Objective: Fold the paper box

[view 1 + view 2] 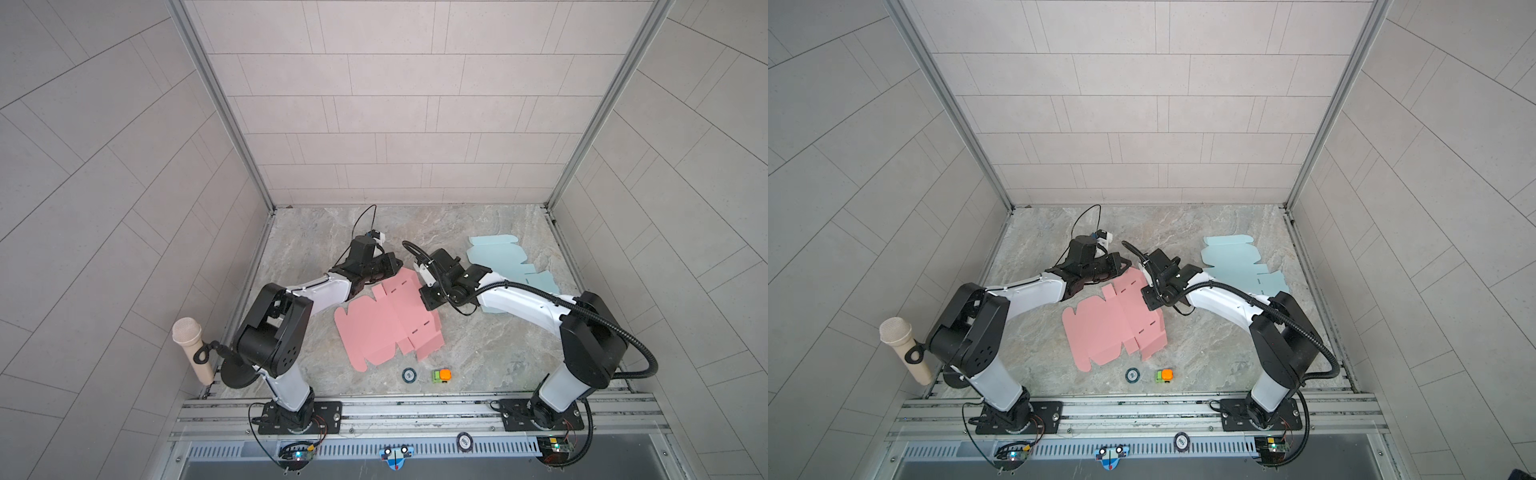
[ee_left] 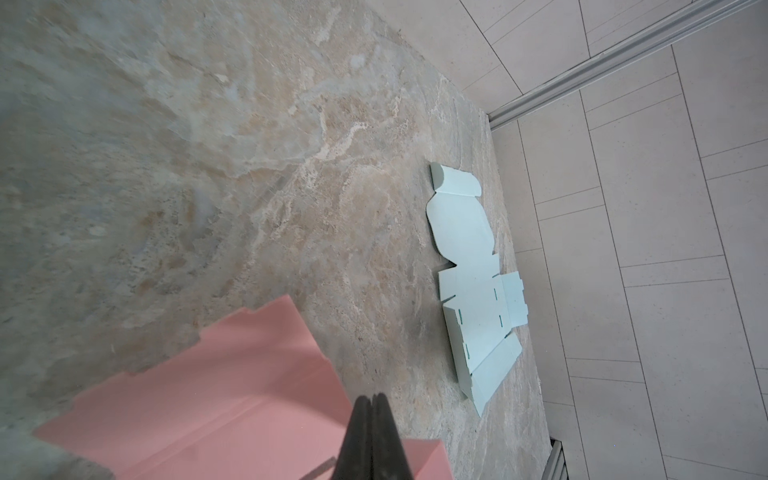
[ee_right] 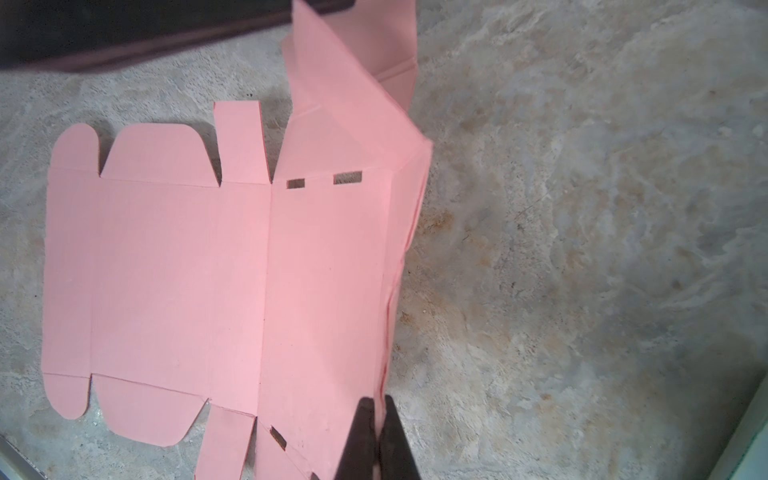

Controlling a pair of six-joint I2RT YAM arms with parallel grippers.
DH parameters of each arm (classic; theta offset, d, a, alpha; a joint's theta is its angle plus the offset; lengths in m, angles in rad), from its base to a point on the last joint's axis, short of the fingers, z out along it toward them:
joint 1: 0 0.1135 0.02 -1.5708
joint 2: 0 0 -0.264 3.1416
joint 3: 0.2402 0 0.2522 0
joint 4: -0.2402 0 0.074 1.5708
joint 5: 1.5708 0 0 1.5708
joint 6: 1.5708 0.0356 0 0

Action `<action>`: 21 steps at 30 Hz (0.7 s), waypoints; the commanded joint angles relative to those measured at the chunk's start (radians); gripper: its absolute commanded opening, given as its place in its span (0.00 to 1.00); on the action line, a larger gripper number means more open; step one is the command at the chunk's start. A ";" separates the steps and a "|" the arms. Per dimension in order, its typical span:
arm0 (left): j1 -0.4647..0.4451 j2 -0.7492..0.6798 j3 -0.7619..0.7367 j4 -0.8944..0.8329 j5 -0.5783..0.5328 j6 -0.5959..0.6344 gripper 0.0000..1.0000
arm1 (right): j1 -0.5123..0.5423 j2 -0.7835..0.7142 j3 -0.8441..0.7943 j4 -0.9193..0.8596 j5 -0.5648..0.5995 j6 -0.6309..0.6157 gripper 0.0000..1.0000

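The right gripper point(image 3: 378, 400) was pinched narrow on the raised end wall of the pink paper box point(image 1: 382, 328). The left gripper point(image 2: 372, 399) was closed too, on what I couldn't tell. The rest of it lay flat on the table point(image 1: 478, 345) between them. A crooked pull could tear that thin wall or drag everything sideways.

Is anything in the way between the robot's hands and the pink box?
No. The left gripper and right gripper are right at the pink box; the blue box lies apart.
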 commanded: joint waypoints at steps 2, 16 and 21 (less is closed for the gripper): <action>-0.036 -0.064 -0.058 0.015 -0.010 0.004 0.00 | 0.015 -0.046 0.029 0.000 0.042 -0.030 0.00; -0.055 -0.137 -0.151 0.035 -0.034 -0.005 0.00 | 0.065 -0.069 0.021 -0.008 0.129 -0.060 0.00; 0.044 -0.197 -0.230 0.029 -0.035 0.016 0.00 | 0.076 -0.069 0.016 -0.018 0.152 -0.073 0.00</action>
